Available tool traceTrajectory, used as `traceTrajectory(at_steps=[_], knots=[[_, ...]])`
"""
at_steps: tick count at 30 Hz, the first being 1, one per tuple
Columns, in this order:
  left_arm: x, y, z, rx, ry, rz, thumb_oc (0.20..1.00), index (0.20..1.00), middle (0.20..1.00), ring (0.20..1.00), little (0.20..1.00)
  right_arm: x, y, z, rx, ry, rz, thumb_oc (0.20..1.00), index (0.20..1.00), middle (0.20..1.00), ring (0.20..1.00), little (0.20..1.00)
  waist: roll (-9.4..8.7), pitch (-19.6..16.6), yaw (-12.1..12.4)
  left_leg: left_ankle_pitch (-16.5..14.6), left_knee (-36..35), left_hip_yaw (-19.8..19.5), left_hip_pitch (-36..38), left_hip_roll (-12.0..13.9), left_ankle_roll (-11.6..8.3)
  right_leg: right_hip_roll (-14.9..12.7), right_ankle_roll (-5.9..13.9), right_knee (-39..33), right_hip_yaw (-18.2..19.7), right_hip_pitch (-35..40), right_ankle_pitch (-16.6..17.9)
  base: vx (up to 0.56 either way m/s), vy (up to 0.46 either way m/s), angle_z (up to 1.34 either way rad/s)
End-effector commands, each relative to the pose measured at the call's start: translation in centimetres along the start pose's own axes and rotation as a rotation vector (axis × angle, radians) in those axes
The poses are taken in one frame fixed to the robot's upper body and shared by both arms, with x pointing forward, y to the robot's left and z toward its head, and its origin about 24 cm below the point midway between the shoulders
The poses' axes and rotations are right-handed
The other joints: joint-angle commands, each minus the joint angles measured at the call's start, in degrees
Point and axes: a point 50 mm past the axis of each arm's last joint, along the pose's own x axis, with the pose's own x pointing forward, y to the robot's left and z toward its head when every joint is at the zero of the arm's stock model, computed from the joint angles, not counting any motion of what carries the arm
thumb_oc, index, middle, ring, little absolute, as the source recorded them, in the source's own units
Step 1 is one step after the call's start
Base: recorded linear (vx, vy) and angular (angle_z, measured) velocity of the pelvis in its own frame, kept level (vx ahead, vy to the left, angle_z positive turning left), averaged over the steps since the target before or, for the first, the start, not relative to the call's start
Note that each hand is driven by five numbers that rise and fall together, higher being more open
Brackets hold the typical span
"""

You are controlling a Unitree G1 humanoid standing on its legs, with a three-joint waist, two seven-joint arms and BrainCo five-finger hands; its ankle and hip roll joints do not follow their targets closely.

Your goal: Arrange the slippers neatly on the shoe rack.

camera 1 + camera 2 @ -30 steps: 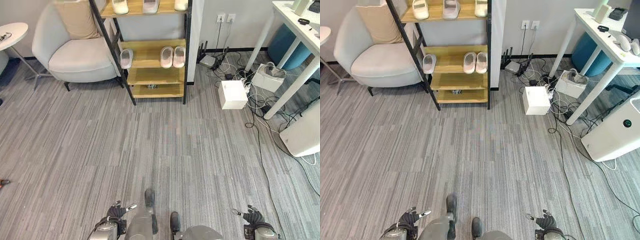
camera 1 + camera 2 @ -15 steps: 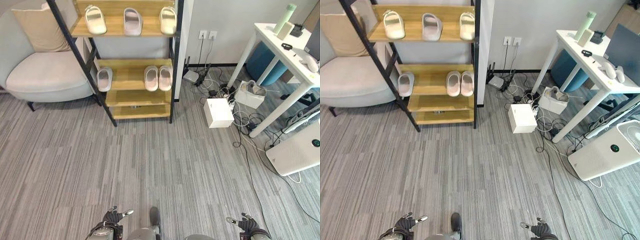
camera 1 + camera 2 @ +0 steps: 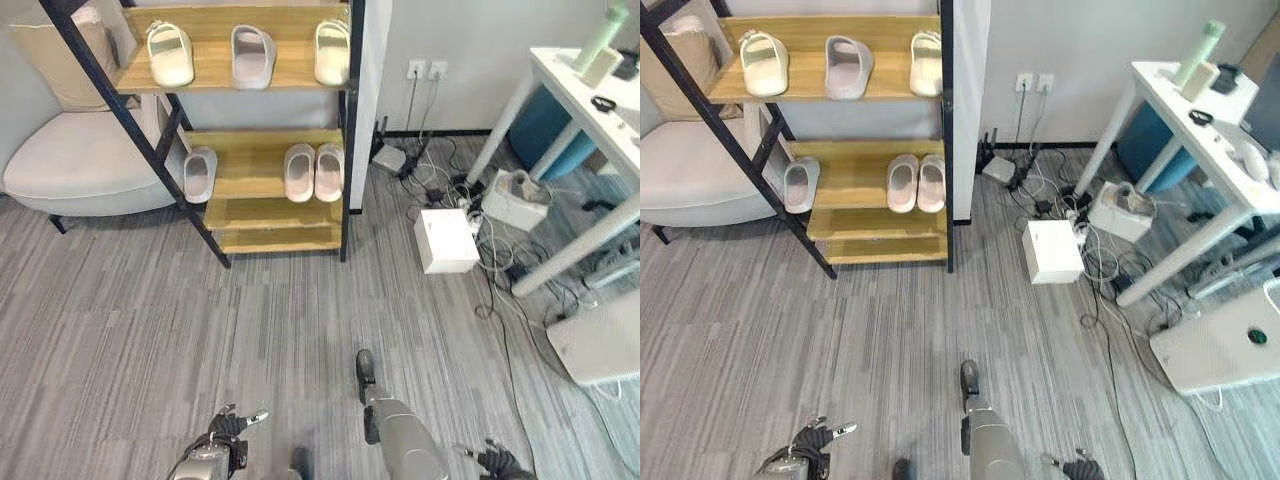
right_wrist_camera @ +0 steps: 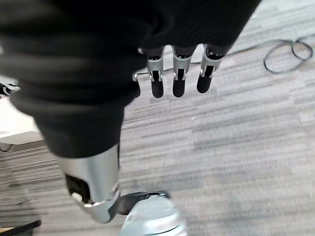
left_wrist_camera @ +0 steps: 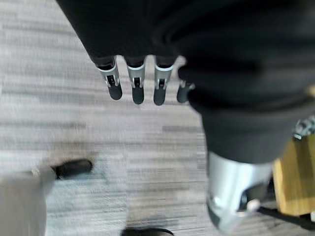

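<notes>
Looking from the left eye view, the shoe rack (image 3: 245,160) stands against the wall, well apart from the robot, with grey carpet (image 3: 200,320) between them. Three slippers (image 3: 250,55) lie on the top shelf, spread out and not paired. On the middle shelf a pair (image 3: 314,171) sits side by side at the right, and a single slipper (image 3: 199,174) lies at the left end, close to the black frame. A pale armchair (image 3: 70,170) stands just beside the rack, and a white box (image 3: 446,240) with cables lies on the floor to the other side. The left hand (image 3: 228,428) hangs low near the bottom edge, holding nothing.

From the right eye view the same rack shows, and the right hand (image 3: 1077,467) is at the bottom edge, too small to read there.

The left wrist view shows the fingers (image 5: 137,88) straight and relaxed over bare carpet, nothing in them.

The right wrist view shows the right hand (image 4: 177,73) the same way: fingers extended, empty, carpet below.

I judge the step in hand is the approach to the rack; no slipper is grasped yet. The next move probably calls for coming close enough to reach a shelf, then taking the single slipper or an unpaired one from the top and setting it beside its partner.
</notes>
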Motion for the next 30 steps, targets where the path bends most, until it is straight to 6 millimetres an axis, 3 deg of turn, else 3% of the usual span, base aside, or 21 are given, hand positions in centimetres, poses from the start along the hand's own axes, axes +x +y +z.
traceTrajectory(at_steps=[1, 2, 6, 10, 12, 13, 14, 16, 18, 19, 20, 24, 26, 29, 30], knots=[[0.2, -0.3, 2.6, 0.051, -0.102, -0.009, 1.000, 1.000, 1.000, 1.000, 1.000, 0.4, -1.9, 2.3, 0.021, -0.067, -0.051, 1.000, 1.000, 1.000, 1.000, 1.000, 3.30, -0.8, -1.9, 3.8, 0.8, 3.7, 1.6, -2.2, -3.66, 4.2, -2.22, -4.4, 0.7, 4.4, 3.9, 0.32, -0.187, 0.70], [0.2, -0.6, 2.5, 0.050, -0.095, -0.018, 1.000, 1.000, 1.000, 1.000, 1.000, 0.4, -2.3, 2.2, 0.041, -0.062, -0.062, 1.000, 1.000, 1.000, 1.000, 1.000, 3.96, -1.6, -2.1, 6.1, 5.4, 3.2, 0.5, -0.4, -5.08, 4.8, -3.70, -3.7, -0.5, 5.9, 2.5, 0.31, -0.176, 0.67], [0.2, -1.0, 2.6, 0.048, -0.093, -0.032, 1.000, 1.000, 1.000, 1.000, 1.000, 0.4, -2.8, 2.4, 0.052, -0.067, -0.070, 1.000, 1.000, 1.000, 1.000, 1.000, 3.67, -1.5, -1.5, 11.5, 16.6, 2.1, -3.6, 0.0, -6.98, 5.4, -5.86, -4.9, -1.1, 10.4, 0.5, 0.26, -0.156, 0.28], [0.3, -1.1, 2.7, 0.033, -0.091, -0.036, 1.000, 1.000, 1.000, 1.000, 1.000, 0.5, -2.8, 2.5, 0.052, -0.062, -0.074, 1.000, 1.000, 1.000, 1.000, 1.000, 2.43, -1.0, -0.5, 12.3, 20.4, 5.2, -9.1, 1.4, -5.99, 3.9, -6.54, -5.8, -1.5, 14.0, -1.2, 0.18, -0.073, 0.17], [0.3, -1.1, 2.8, 0.036, -0.089, -0.037, 1.000, 1.000, 1.000, 1.000, 1.000, 0.5, -2.9, 2.7, 0.057, -0.062, -0.078, 1.000, 1.000, 1.000, 1.000, 1.000, 1.53, -0.7, 0.6, 9.9, 17.8, 7.7, -12.8, 1.3, -4.82, 2.6, -6.20, -6.6, -1.5, 16.6, -2.1, 0.23, 0.009, 0.20], [0.3, -1.1, 2.7, 0.038, -0.090, -0.034, 1.000, 1.000, 1.000, 1.000, 1.000, 0.6, -2.9, 2.7, 0.048, -0.062, -0.080, 1.000, 1.000, 1.000, 1.000, 1.000, 1.44, -0.8, 1.3, 9.7, 12.8, 9.0, -16.0, 1.3, -4.81, 2.2, -5.91, -7.1, -1.6, 18.0, -3.1, 0.22, 0.047, 0.13], [0.3, -1.1, 2.7, 0.038, -0.089, -0.034, 1.000, 1.000, 1.000, 1.000, 1.000, 0.6, -2.9, 2.7, 0.048, -0.062, -0.080, 1.000, 1.000, 1.000, 1.000, 1.000, 1.36, -0.7, 1.3, 9.7, 12.7, 9.1, -15.7, 1.2, -4.77, 2.1, -5.85, -7.1, -1.6, 18.2, -3.2, 0.34, 0.082, 0.07], [0.3, -1.1, 2.5, 0.051, -0.082, -0.032, 1.000, 1.000, 1.000, 1.000, 1.000, 0.5, -2.5, 2.7, 0.038, -0.066, -0.078, 1.000, 1.000, 1.000, 1.000, 1.000, 2.67, -0.4, 2.6, 17.3, 4.0, 11.6, -21.0, 3.1, -6.59, 3.1, -5.89, -7.6, -1.4, 21.6, -5.2, 0.34, 0.096, 0.04], [0.3, -1.0, 2.4, 0.054, -0.078, -0.020, 1.000, 1.000, 1.000, 1.000, 1.000, 0.5, -2.3, 2.6, 0.031, -0.061, -0.076, 1.000, 1.000, 1.000, 1.000, 1.000, 2.90, -0.3, 3.0, 20.2, -0.7, 15.1, -22.9, 4.1, -7.63, 3.1, -5.64, -8.6, -1.1, 24.8, -6.2, 0.31, 0.133, 0.24], [0.3, -1.0, 2.4, 0.054, -0.078, -0.020, 1.000, 1.000, 1.000, 1.000, 1.000, 0.5, -2.3, 2.6, 0.031, -0.061, -0.076, 1.000, 1.000, 1.000, 1.000, 1.000, 2.83, -0.4, 3.0, 20.1, -0.7, 15.1, -22.9, 4.0, -7.62, 3.0, -5.62, -8.7, -1.1, 24.8, -6.2, 0.37, 0.224, 0.16], [0.3, -1.1, 2.4, 0.045, -0.074, -0.021, 1.000, 1.000, 1.000, 1.000, 1.000, 0.6, -2.1, 2.3, 0.032, -0.048, -0.072, 1.000, 1.000, 1.000, 1.000, 1.000, 3.18, -1.1, 3.1, 21.3, -0.7, 18.2, -23.5, 5.5, -8.22, 2.6, -5.17, -9.2, -1.1, 26.4, -6.6, 0.34, 0.230, -0.02], [0.3, -0.8, 1.6, 0.045, -0.050, -0.018, 1.000, 1.000, 1.000, 1.000, 1.000, 0.5, -2.0, 1.6, 0.017, -0.030, -0.062, 1.000, 1.000, 1.000, 1.000, 1.000, 3.69, -3.4, 3.0, 21.8, -0.7, 19.2, -22.3, 5.3, -7.65, 1.2, -3.82, -9.5, -1.7, 28.4, -8.1, 0.30, 0.220, 0.05], [0.3, -0.7, 1.1, 0.063, -0.030, -0.016, 1.000, 1.000, 1.000, 1.000, 1.000, 0.5, -1.5, 1.8, 0.017, -0.029, -0.050, 1.000, 1.000, 1.000, 1.000, 1.000, 3.06, -5.0, 3.3, 19.6, -0.7, 19.7, -20.4, 3.3, -6.13, -1.5, -2.07, -8.6, -1.8, 29.2, -8.4, 0.39, 0.325, 0.09], [0.4, -0.4, 1.0, 0.086, -0.026, -0.007, 1.000, 1.000, 1.000, 1.000, 1.000, 0.6, -1.1, 2.0, 0.016, -0.032, -0.037, 1.000, 1.000, 1.000, 1.000, 1.000, 2.43, -5.2, 3.7, 18.3, -0.7, 20.5, -19.3, 2.2, -5.04, -2.9, -1.01, -6.1, -1.3, 28.3, -8.1, 0.26, 0.234, -0.04], [0.4, 0.0, 1.1, 0.095, -0.027, 0.006, 1.000, 1.000, 1.000, 1.000, 1.000, 0.6, -0.6, 2.5, 0.008, -0.043, -0.025, 1.000, 1.000, 1.000, 1.000, 1.000, 1.80, -5.2, 3.8, 16.3, -0.7, 21.0, -18.0, 0.9, -3.95, -3.8, -0.20, -2.4, -1.2, 27.1, -7.4, 0.19, 0.211, 0.04]])
